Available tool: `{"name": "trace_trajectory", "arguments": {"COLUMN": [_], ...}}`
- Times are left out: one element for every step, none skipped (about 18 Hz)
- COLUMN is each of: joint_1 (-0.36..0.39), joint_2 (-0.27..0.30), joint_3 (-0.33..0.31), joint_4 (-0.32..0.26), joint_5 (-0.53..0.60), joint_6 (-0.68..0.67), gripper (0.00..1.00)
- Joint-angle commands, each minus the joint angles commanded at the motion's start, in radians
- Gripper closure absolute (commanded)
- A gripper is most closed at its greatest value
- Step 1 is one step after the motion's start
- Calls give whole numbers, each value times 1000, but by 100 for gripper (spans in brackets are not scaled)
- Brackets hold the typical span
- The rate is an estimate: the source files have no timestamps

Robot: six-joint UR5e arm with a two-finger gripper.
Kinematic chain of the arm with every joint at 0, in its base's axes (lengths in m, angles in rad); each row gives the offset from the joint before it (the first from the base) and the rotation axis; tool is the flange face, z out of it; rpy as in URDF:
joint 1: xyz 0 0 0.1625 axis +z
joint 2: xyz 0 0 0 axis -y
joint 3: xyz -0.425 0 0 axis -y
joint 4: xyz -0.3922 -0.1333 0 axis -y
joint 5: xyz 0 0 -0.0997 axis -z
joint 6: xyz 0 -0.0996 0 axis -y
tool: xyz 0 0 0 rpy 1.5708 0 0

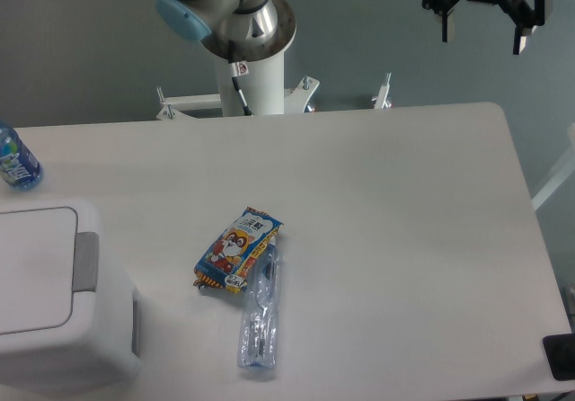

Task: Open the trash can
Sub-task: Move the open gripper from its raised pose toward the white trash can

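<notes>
The trash can (54,329) is a large white boxy bin at the table's front left corner, partly cut off by the frame's left edge. Its flat lid (31,271) lies shut, with a grey push tab (86,261) on its right side. My gripper (482,32) hangs high at the top right, above the table's far right edge and far from the bin. Its two fingers stand apart with nothing between them.
A colourful snack packet (237,249) lies mid-table, with a clear empty plastic bottle (260,309) beside it to the front. A blue-capped bottle (15,160) stands at the far left edge. The arm's base column (254,68) rises behind the table's far edge.
</notes>
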Motion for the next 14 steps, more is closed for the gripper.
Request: {"name": "trace_trajectory", "arguments": {"joint_1": [-3, -3, -5, -9, -11, -11, -15, -20, -32, -49, -70, -87, -101, -115], "joint_2": [2, 0, 0, 0, 0, -2, -3, -6, -9, -14, -15, -15, -17, -23], "joint_3": [0, 2, 3, 2, 2, 2, 2, 2, 3, 3, 2, 0, 0, 2], "joint_4": [2, 2, 2, 3, 5, 6, 8, 9, 12, 23, 26, 28, 28, 31], "joint_5": [2, 0, 0, 2, 2, -2, -3, -2, -2, 0, 3, 3, 3, 2], "joint_6": [0, 0, 0, 0, -2, -20, -65, -133, -199, -256, -296, -326, -353, -379], "gripper": [0, 0, 0, 0, 0, 0, 0, 0, 0, 0, 0, 0, 0, 0]}}
